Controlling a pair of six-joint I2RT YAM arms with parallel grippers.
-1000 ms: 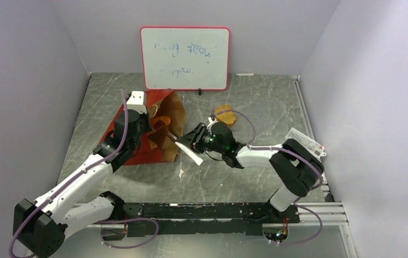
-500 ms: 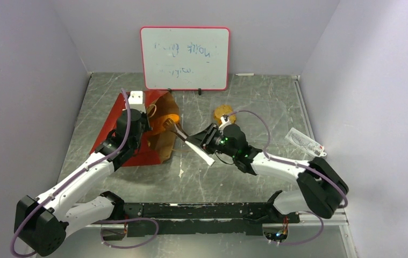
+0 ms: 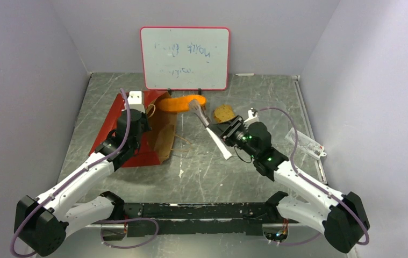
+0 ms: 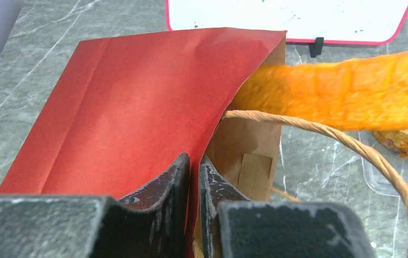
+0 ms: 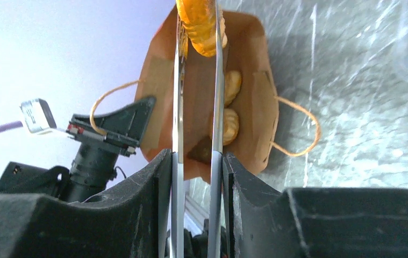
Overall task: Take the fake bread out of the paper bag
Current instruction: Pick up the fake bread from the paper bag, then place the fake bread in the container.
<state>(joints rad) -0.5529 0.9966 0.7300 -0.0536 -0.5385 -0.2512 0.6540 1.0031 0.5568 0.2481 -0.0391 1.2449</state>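
The left gripper (image 4: pixel 193 167) is pinching the red upper edge of the paper bag (image 3: pixel 165 131). Its jaws are closing tight on the paper and holding the mouth open toward the right of the overhead frame. The bag is lying on its side in the left-centre of the grey marbled table (image 3: pixel 244 177), with the brown kraft inside showing. One loop handle (image 4: pixel 352 142) is arching across the opening in the left wrist view.

The right gripper (image 5: pixel 196 161) is clamping a pair of silvery tongs (image 3: pixel 212 134), its jaws narrow around their two blades. The tips of the tongs are squeezing the right end of the long orange loaf (image 3: pixel 183 102). The loaf is hanging level just below the whiteboard (image 3: pixel 185 58), and its left end is sitting at the bag's mouth.

Two tan rolls (image 5: pixel 231 85) are lying inside the bag, one just below the other in the right wrist view. The round brown slice (image 3: pixel 223 113) is resting in a clear plastic tray on the table to the right of the loaf, near the tongs.
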